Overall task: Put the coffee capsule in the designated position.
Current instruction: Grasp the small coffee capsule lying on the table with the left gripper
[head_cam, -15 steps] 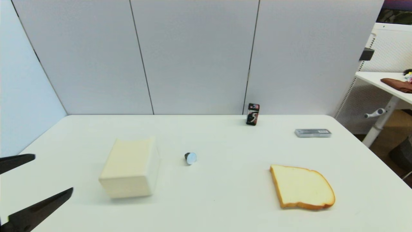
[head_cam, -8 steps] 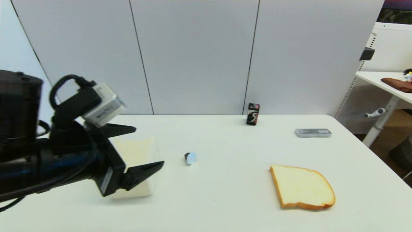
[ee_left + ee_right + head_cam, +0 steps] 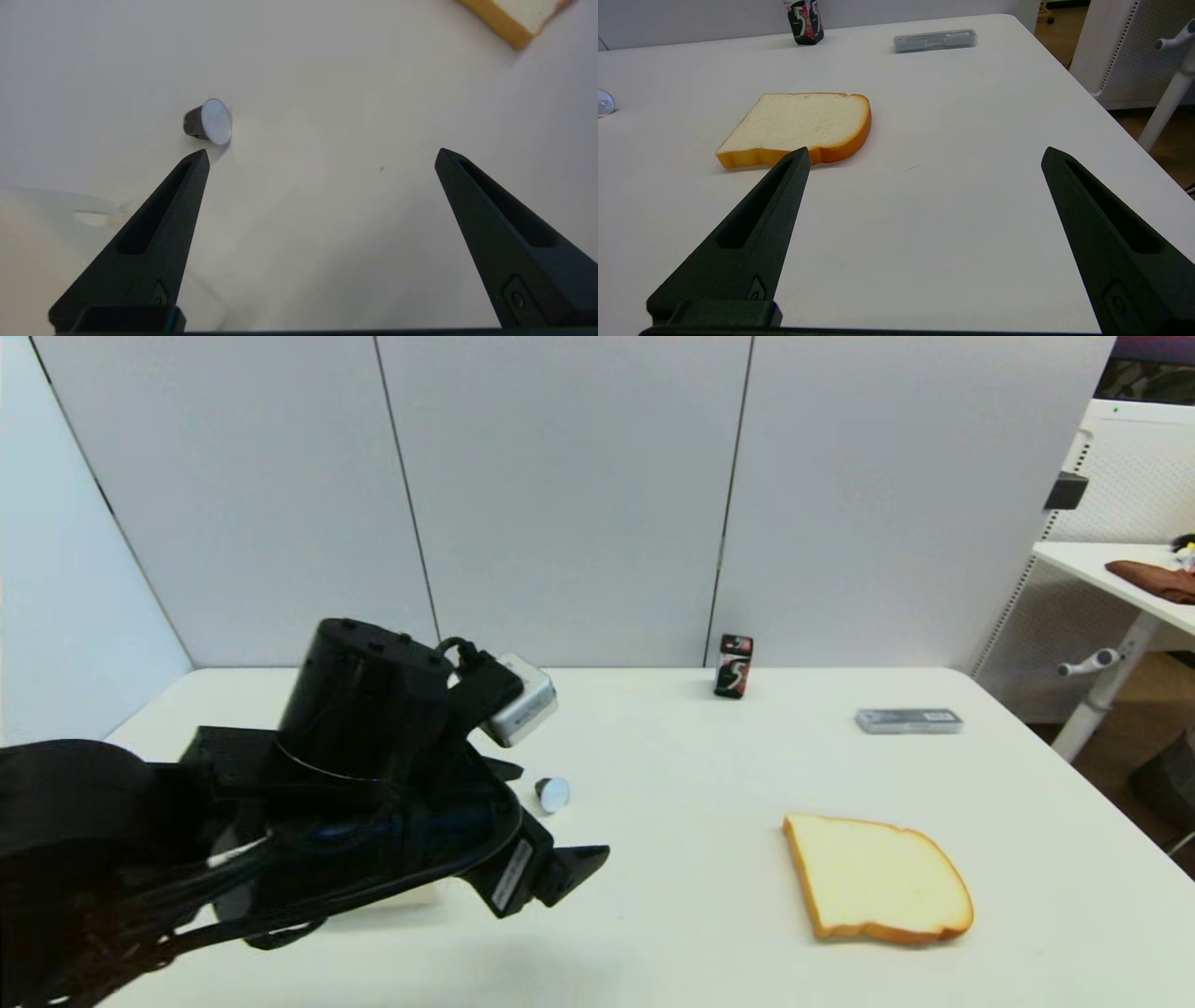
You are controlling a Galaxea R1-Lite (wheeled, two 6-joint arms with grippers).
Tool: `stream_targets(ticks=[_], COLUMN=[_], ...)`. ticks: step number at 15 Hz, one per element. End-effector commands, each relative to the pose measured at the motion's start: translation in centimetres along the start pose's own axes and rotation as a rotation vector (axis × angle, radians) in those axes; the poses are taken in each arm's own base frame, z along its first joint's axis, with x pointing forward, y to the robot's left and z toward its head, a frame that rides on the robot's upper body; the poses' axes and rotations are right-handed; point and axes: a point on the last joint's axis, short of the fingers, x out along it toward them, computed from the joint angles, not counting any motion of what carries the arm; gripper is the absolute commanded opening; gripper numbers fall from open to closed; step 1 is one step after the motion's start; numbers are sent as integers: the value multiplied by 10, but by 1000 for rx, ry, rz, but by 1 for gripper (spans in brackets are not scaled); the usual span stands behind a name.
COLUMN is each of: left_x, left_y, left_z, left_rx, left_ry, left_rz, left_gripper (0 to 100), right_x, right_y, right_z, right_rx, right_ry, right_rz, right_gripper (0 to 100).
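Coffee capsule (image 3: 552, 794) lies on its side on the table (image 3: 672, 933), untouched, well left of the bread slice (image 3: 878, 877). Your left gripper (image 3: 551, 821) hovers just beside it, fingers spread wide. Pickup and placement remain. Right gripper (image 3: 924, 158) idle, spread, near the bread.

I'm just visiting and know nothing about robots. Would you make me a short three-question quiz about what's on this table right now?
1. True or false: the left end effector is open and holds nothing.
2. Which thing stands upright by the back wall? A) bread slice B) gum pack C) coffee capsule
3. Fill in: the coffee capsule lies on its ____, foil face towards the bread slice.

Key
1. True: its fingers are spread wide and the capsule lies on the table just off one fingertip, not between the two.
2. B.
3. Side.

The right end effector is open too, hovering near the bread slice.
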Motion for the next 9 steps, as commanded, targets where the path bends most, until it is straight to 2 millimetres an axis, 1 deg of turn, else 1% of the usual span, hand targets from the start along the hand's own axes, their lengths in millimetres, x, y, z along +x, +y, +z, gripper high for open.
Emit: stream_targets(ticks=[1, 5, 7, 9], left_x=[47, 81, 96, 112], left_y=[-21, -26, -25, -24], left_z=[-1, 5, 5, 12], left_rx=[-142, -295, -301, -321], left_ry=[24, -25, -42, -122], left_rz=[136, 302, 410, 514], left_gripper=[100, 100, 100, 100], right_x=[0, 0, 0, 0], right_y=[0, 0, 0, 0], right_z=[0, 0, 0, 0], right_rx=[1, 1, -1, 1], right_ry=[1, 2, 1, 1], right_rz=[0, 2, 0, 0], right_gripper=[100, 100, 100, 100])
